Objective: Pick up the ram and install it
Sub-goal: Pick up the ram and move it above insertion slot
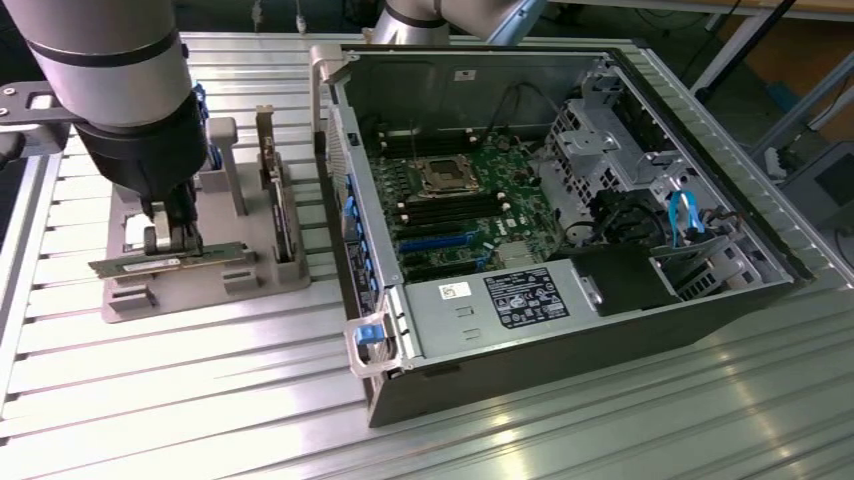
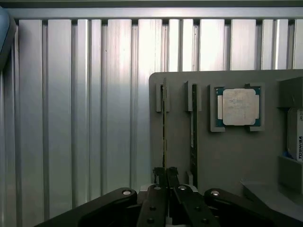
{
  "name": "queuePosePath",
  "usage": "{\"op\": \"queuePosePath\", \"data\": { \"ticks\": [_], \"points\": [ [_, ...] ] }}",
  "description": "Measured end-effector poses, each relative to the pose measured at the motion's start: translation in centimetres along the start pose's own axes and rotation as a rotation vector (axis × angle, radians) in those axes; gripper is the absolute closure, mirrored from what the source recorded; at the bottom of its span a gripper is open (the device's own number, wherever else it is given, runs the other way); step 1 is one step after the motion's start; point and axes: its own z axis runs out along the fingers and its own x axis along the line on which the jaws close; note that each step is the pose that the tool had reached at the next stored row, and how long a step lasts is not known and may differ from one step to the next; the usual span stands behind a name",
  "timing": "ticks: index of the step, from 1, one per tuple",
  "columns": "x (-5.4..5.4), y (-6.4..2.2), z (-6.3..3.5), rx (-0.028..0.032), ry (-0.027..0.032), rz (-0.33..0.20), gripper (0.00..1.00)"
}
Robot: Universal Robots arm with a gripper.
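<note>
Jaws: sitting almost closed, pinching the thin top edge of the ram between them.
Gripper (image 1: 171, 240): hanging straight down from the grey arm (image 1: 107, 70) at the exterior view's left; in the wrist view its black fingertips (image 2: 159, 175) are meeting on the stick's edge.
Ram (image 1: 174, 262) (image 2: 164, 127): standing on its long edge across the front of the fixture, held at mid-length; whether it is lifting clear of its slots, I cannot tell.
Fixture (image 1: 200, 290): lying flat on the slatted metal table (image 1: 200, 400), grey, with upright slotted posts.
Second stick (image 2: 194, 127): standing in the parallel slot just beside the gripped one.
Processor chip (image 2: 238, 107): resting in a square recess of the fixture, just past the second stick.
Computer case (image 1: 534, 300): lying on its side with the panel off, filling the exterior view's right.
Motherboard (image 1: 467, 215): showing inside the case, green, well apart from the gripper.
</note>
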Motion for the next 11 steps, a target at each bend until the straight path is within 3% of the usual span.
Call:
{"op": "queuePosePath", "data": {
  "ticks": [11],
  "points": [
    [0.1,0.06,-2.93,-0.0001,0.0,0.0,0.88]
  ]
}}
